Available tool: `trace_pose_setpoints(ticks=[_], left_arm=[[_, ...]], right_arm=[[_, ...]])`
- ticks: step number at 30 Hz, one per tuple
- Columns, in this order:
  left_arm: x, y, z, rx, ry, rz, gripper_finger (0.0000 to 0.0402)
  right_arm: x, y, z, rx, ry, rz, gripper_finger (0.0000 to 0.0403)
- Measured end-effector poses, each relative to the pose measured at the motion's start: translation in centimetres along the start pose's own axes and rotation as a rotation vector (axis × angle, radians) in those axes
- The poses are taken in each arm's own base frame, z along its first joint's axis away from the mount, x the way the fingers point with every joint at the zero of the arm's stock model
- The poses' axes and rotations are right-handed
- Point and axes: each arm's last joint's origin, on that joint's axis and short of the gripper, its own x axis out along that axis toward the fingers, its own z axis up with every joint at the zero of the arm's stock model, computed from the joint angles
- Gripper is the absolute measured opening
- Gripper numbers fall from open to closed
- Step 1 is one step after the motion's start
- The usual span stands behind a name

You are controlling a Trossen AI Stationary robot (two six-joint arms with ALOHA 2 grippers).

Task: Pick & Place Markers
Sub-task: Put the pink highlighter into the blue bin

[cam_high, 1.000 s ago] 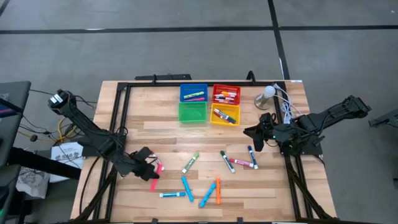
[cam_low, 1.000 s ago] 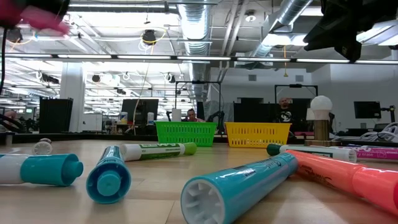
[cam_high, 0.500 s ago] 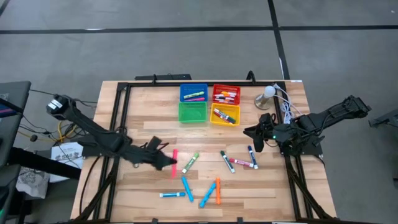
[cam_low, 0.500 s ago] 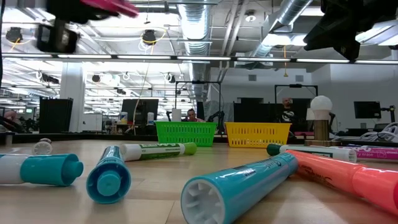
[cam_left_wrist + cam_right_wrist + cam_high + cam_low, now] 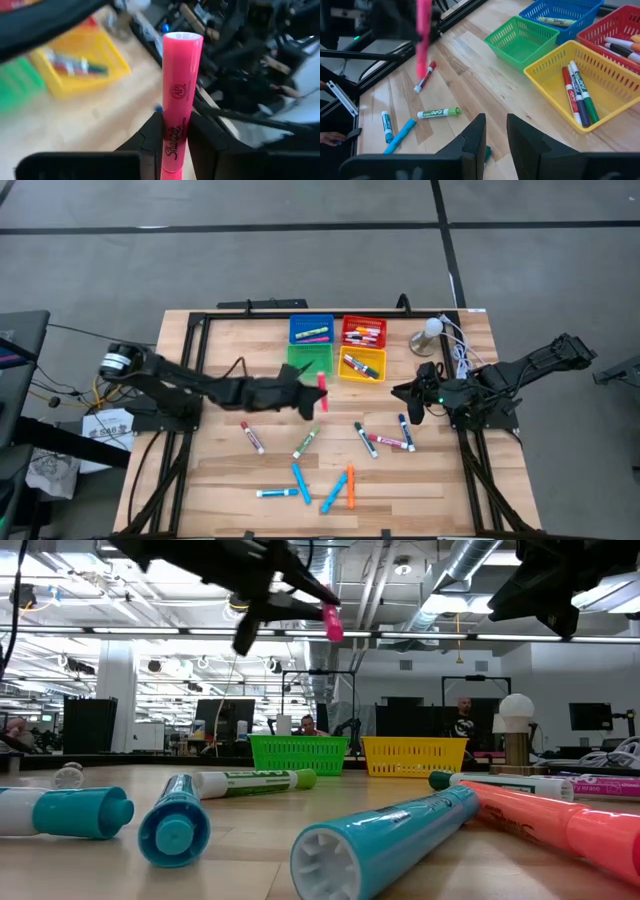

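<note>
My left gripper point(image 5: 310, 396) is shut on a pink marker point(image 5: 322, 391) and hangs above the table just near of the green bin point(image 5: 309, 361). The low view shows the pink marker point(image 5: 333, 624) high over the table. Several other markers lie loose on the near half of the wood, among them a green-capped one point(image 5: 306, 441) and an orange one point(image 5: 351, 486). More markers lie in the yellow bin point(image 5: 362, 366), red bin point(image 5: 364, 332) and blue bin point(image 5: 311, 329). My right gripper point(image 5: 402, 393) waits at the right, slightly open with nothing between its fingers point(image 5: 476, 135). My left gripper pinches the pink marker's barrel point(image 5: 173, 132) between its two fingers point(image 5: 150, 140), well back from the free flat end point(image 5: 182, 37). The fingers come roughly level from the table's left and lie across the marker. The marker is lifted clear of the table.
The four bins stand in a square at the table's far middle. A white lamp-like thing point(image 5: 428, 334) with cables sits at the far right. A black frame point(image 5: 195, 370) runs along the table's edges. Bare wood lies between the bins and the loose markers.
My left gripper has swung from the table's near left toward the right and far edges, up to the green bin, rolling its wrist as it went. The pink marker has travelled with it, still pinched and clear of the table.
</note>
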Motion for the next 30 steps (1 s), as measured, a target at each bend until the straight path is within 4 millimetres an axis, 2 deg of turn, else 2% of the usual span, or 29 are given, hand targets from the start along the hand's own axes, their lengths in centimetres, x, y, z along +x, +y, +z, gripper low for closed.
trace_pose_setpoints(ticks=[6,13,22,30], left_arm=[[1.9,0.8,4.3,0.216,-0.082,0.035,0.0065],[3.0,3.4,9.1,0.377,-0.089,0.123,0.0064],[3.1,7.1,14.2,0.524,-0.038,0.280,0.0064],[2.7,7.9,17.3,0.646,-0.061,0.300,0.0064]], right_arm=[[0.0,0.0,0.0,0.001,-0.001,-0.001,0.0067],[0.0,0.0,0.0,0.002,-0.002,-0.002,0.0067],[0.0,0.0,0.0,0.002,-0.003,-0.003,0.0067],[0.0,0.0,0.0,0.002,-0.003,-0.003,0.0067]])
